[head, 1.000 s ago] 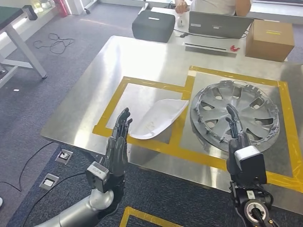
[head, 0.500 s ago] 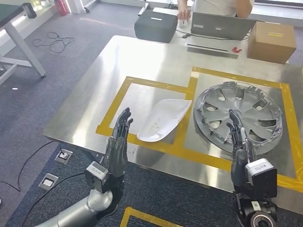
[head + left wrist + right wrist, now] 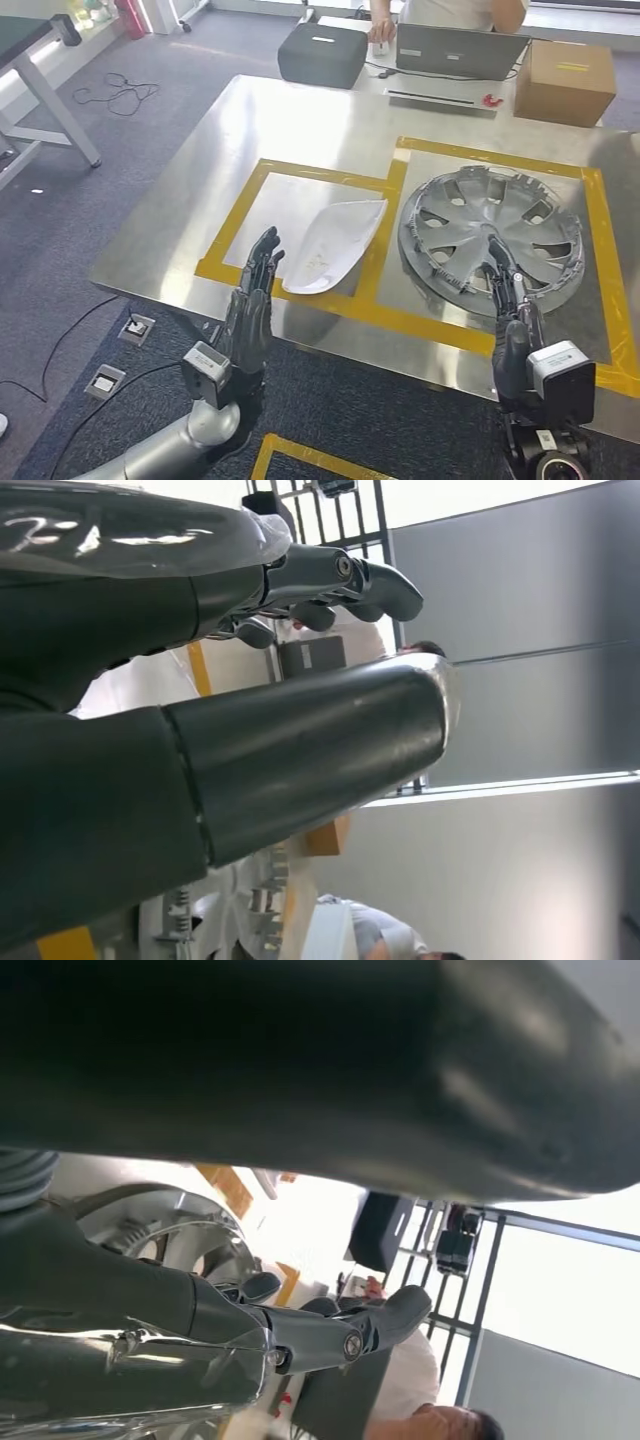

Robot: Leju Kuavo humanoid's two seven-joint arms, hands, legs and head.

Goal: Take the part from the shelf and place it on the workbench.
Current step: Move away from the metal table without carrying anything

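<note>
Lying flat on workbench (image 3: pixel 226 150), hubcap (image 3: pixel 490 240) just beyond empty, straight-fingered right hand (image 3: pixel 512 315); left hand (image 3: pixel 253 300) likewise empty, fingers extended.

This looks like a robotics lab or test workshop. A steel workbench (image 3: pixel 189 200) marked with yellow tape (image 3: pixel 226 235) fills the middle of the head view. Grey carpet with a loose cable (image 3: pixel 113 92) lies at upper left, and a person works at a laptop (image 3: pixel 460 50) beside a cardboard box (image 3: pixel 566 82) along the top edge.
</note>
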